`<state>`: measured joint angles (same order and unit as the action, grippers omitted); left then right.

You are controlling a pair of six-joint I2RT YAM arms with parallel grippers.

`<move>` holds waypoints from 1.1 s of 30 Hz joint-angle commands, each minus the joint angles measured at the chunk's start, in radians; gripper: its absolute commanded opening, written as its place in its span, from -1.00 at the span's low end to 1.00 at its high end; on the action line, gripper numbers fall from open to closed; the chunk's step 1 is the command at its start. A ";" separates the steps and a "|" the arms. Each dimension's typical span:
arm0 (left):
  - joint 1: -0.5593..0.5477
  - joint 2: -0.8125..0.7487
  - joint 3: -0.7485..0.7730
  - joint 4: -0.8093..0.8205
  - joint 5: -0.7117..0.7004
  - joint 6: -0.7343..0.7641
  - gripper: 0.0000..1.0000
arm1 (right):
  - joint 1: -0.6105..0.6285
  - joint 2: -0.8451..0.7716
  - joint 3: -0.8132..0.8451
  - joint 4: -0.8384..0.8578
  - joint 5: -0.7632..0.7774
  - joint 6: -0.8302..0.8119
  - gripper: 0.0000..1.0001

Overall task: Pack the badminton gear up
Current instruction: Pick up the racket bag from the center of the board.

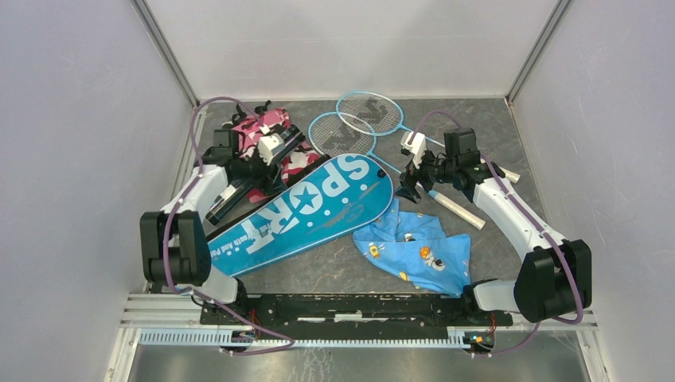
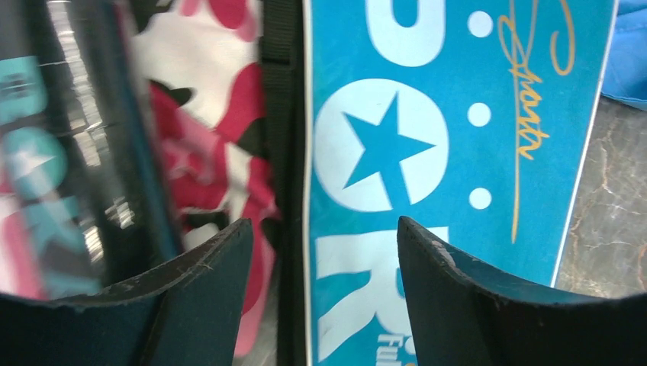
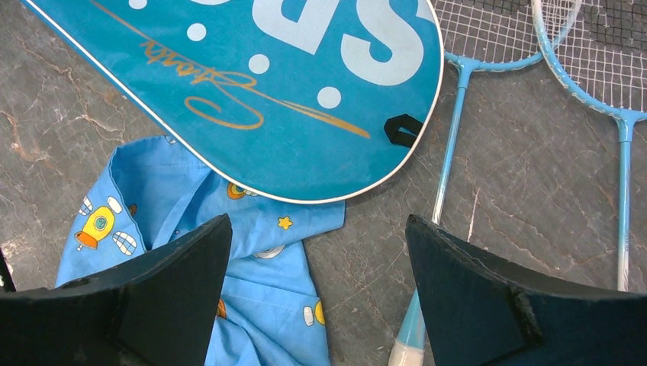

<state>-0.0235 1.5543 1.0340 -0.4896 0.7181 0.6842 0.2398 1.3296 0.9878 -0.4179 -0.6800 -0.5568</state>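
Progress: early stage, nothing judged packed yet.

- Two light-blue racquets (image 1: 354, 126) are seen lying loose on the surface (image 1: 493, 127) at far centre. Their heads overlap and their shafts run toward the right. One white handle (image 1: 459, 209) is seen beside the right arm; the second is largely hidden behind that arm.
- SPORT cover (image 1: 302, 213) is laid flat and diagonal across the middle, wide end far, narrow end near-left. No racquet is seen inside it. Whether its zip is open cannot be told.
- Black tube (image 1: 232, 199) is found just left of the cover, partly under the left arm. In the left wrist view it shows as a glossy dark cylinder (image 2: 69, 152) at the left edge.
- No shuttlecock can be made out in any view.
- Pink camouflage bag (image 1: 267, 131) is noted at far left, between tube and cover in the left wrist view. Blue cartoon-print cloth (image 1: 418, 251) lies near right, its edge tucked under the cover's wide end. Neither is counted as gear.

Fingers:
- Left gripper (image 1: 269, 177) is hung over the cover's far-left edge, fingers spread, nothing between them.
- Right gripper (image 1: 410, 187) is held above the cover's wide end and the nearer racquet's shaft (image 3: 450, 145), fingers spread wide, nothing gripped.

Left to do, as judged: cover to be opened, both racquets slid in, shuttlecocks located and put in the tube, everything closed up.
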 commanded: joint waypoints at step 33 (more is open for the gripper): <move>-0.230 0.057 -0.085 0.275 -0.305 -0.111 -0.95 | -0.003 0.032 -0.005 0.023 -0.021 0.002 0.80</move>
<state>-0.2466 1.6886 0.9417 -0.2375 0.4351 0.5945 0.2398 1.3457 0.9710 -0.4126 -0.6811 -0.5571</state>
